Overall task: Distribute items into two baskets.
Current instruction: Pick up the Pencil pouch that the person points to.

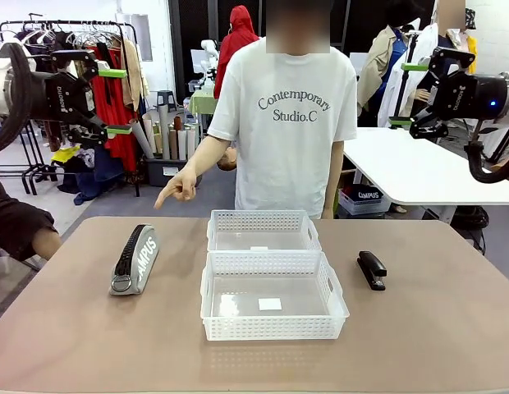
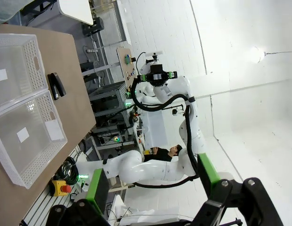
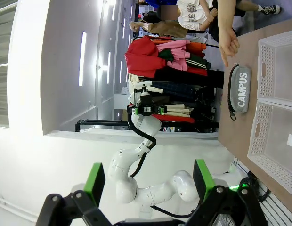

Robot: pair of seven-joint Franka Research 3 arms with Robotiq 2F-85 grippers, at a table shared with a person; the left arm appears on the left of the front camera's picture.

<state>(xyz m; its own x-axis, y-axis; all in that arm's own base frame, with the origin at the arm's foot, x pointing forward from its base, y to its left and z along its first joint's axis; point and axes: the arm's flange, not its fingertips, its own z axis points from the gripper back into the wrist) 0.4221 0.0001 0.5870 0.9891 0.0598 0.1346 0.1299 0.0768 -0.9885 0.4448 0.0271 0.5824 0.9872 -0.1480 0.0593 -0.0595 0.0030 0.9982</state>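
Two white lattice baskets, neither yet holding an item: near basket, with far basket touching its far rim. Item one: grey CAMPUS pouch, on the table well to the left of the near basket, lettering showing. Likely soft, light and yielding; best pinched across its narrow body at mid-length. Item two: black stapler, near the near basket's right side. Likely stiff, denser and smooth-sided; take it across the flanks near the middle. Left gripper and right gripper: high above and to either side of the near basket, jaws fully spread, nothing held. Person's hand: pointing down, far-left of the near basket.
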